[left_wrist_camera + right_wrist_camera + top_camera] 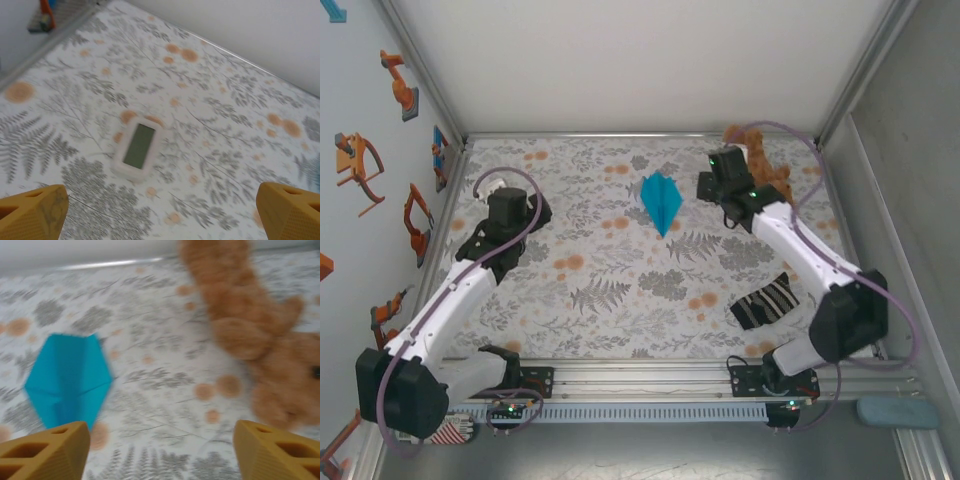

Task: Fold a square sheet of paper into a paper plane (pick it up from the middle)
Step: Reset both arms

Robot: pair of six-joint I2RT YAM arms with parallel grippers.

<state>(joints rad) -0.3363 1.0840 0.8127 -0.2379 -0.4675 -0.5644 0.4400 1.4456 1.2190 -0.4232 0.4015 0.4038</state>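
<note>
Looks like the paper plane (661, 200) is being left flat on the table (620, 290), nose toward the arms, just left of the right gripper (160, 452). Its fingers (50, 450) are being held wide apart with nothing between them. The left gripper (160, 212) is being held spread too, empty, over a small white gadget (137, 150). The right arm is probably best being lifted straight up, so the folds aren't being snagged or dragged toward the teddy bear (250, 325).

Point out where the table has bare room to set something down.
Free: the near middle of the table, bordered by the paper plane, the striped cloth and the left arm. Crowded: the far right corner, where the teddy bear and right claw sit close.
</note>
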